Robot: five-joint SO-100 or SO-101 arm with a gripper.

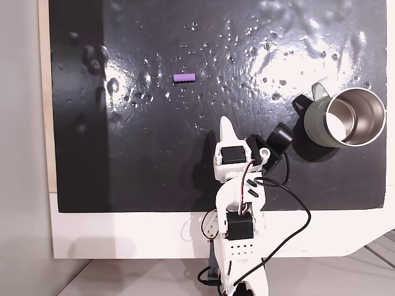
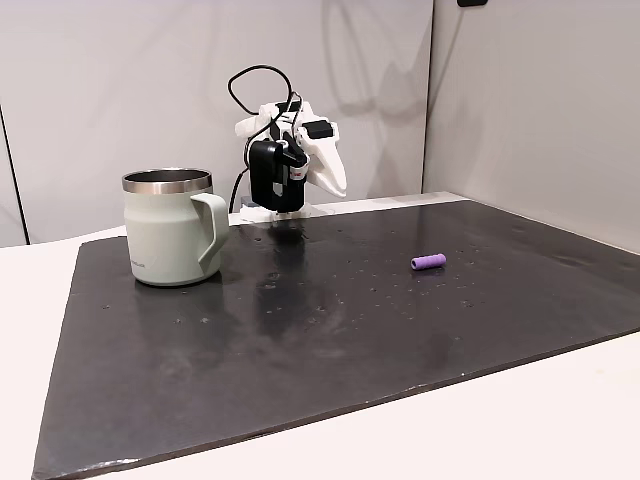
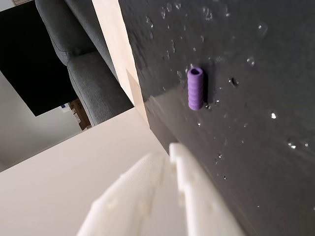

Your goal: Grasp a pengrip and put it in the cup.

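From my console the gripper [image 3: 173, 147] hangs folded back near the arm's base, its white fingers [image 3: 147, 172] pressed together and holding nothing. The pengrip [image 1: 184, 78] lies on its side on the black mat [image 1: 154, 166], out in the open and well apart from the fingers; in the wrist view it sits ahead of the fingertips, its hollow end facing up the frame. The cup [image 2: 168, 228] stands upright on the same mat, at the right in a fixed view from above, well apart from the pengrip.

What worries me: the pengrip is a small ribbed cylinder, so I judge that a closing finger striking it off-centre could send it rolling (the mat is glossy and speckled with droplets or bumps, which may not help). The fingers must also spread before descending, or they will just push it away. During the carry, a weak pinch could drop it short of the cup's rim, or the arm could knock the cup.

Count: one pengrip, one cup, one arm.
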